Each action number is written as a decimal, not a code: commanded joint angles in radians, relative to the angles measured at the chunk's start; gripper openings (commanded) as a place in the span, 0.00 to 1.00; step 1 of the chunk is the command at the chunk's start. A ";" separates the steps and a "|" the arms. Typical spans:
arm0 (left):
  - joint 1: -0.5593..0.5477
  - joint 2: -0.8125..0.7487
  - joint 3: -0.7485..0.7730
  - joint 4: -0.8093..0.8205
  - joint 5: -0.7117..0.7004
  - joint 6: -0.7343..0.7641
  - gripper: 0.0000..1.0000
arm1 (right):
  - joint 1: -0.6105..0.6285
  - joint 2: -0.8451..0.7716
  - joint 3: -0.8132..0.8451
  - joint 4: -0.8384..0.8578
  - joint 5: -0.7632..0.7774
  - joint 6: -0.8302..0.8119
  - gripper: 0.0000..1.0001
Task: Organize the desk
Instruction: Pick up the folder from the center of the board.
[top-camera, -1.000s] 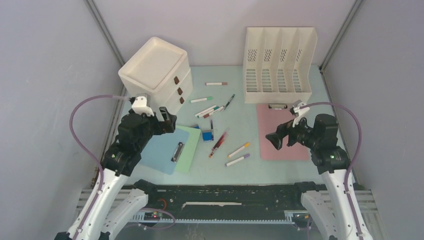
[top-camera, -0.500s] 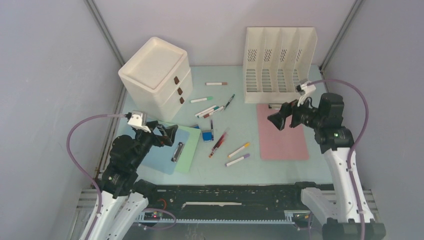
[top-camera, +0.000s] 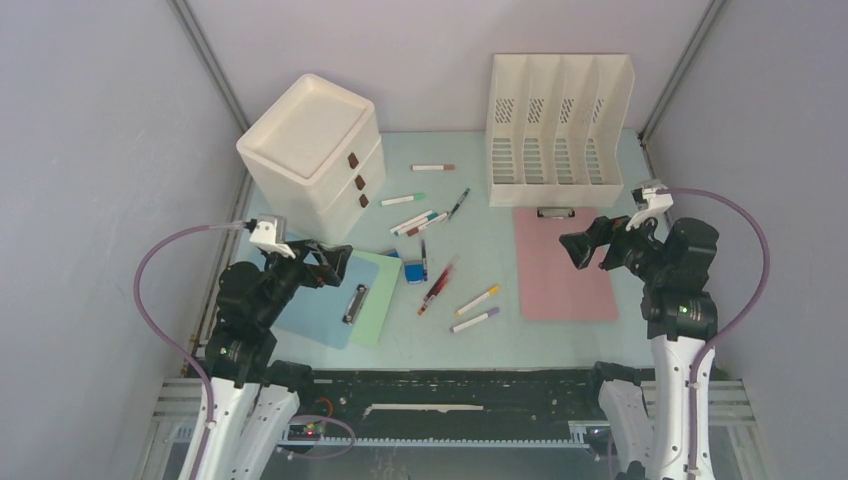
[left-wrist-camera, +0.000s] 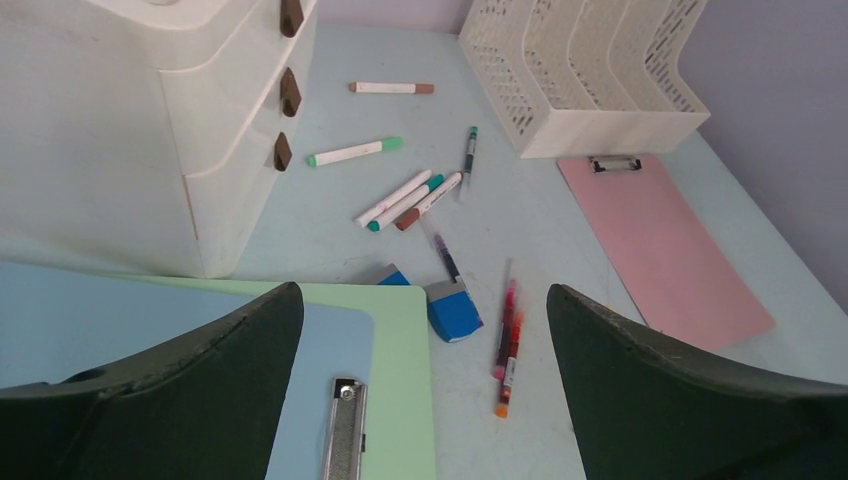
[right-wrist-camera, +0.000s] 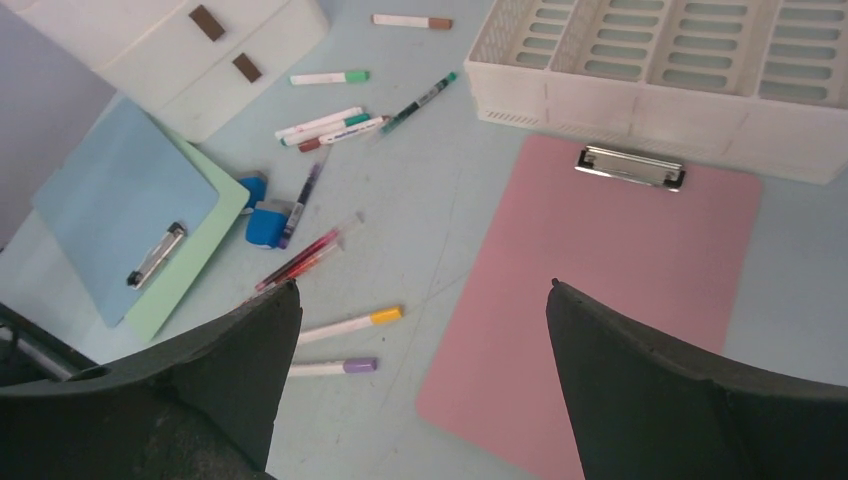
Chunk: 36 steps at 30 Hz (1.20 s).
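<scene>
- The desk (top-camera: 490, 225) fills the middle of my top view. It is a pale mint-green top with one black slotted rail (top-camera: 450, 392) along its near edge.
- Three clipboards lie flat on it. A blue clipboard (top-camera: 315, 300) overlaps a green clipboard (top-camera: 380, 300) at the left front. A pink clipboard (top-camera: 560, 285) lies alone on the right, its clip end just in front of the rack.
- I count four single markers between them: a brown-capped marker (top-camera: 433, 167), a green-capped marker (top-camera: 403, 199), a yellow-capped marker (top-camera: 478, 298) and a purple-capped marker (top-camera: 474, 320).
- There is also a tight bunch of markers (top-camera: 418, 222). I make it three, though they lie too close together to be sure.
- There are four pens: one green pen (top-camera: 458, 203), one purple pen (top-camera: 423, 255) and two red pens (top-camera: 437, 285) lying side by side.
- Two small blue blocks (top-camera: 413, 270) sit just beside the green clipboard.
- One cream drawer unit (top-camera: 310, 140) with three brown-handled drawers stands at the back left.
- One cream file rack (top-camera: 555, 130) with four slots stands at the back right.
- My left gripper (top-camera: 335, 265) hovers over the blue clipboard, its jaws spread wide with nothing between them.
- My right gripper (top-camera: 573, 250) hangs over the pink clipboard, equally wide and empty.
</scene>
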 joint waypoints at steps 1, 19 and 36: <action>0.007 -0.011 0.019 0.048 0.074 -0.022 1.00 | -0.025 -0.011 0.005 0.027 -0.097 0.064 1.00; 0.007 0.046 0.013 0.113 0.179 -0.124 1.00 | -0.055 -0.079 -0.009 0.064 -0.201 0.142 1.00; -0.729 0.272 0.028 0.059 -0.642 -0.173 1.00 | 0.186 0.036 -0.055 -0.142 -0.062 -0.421 1.00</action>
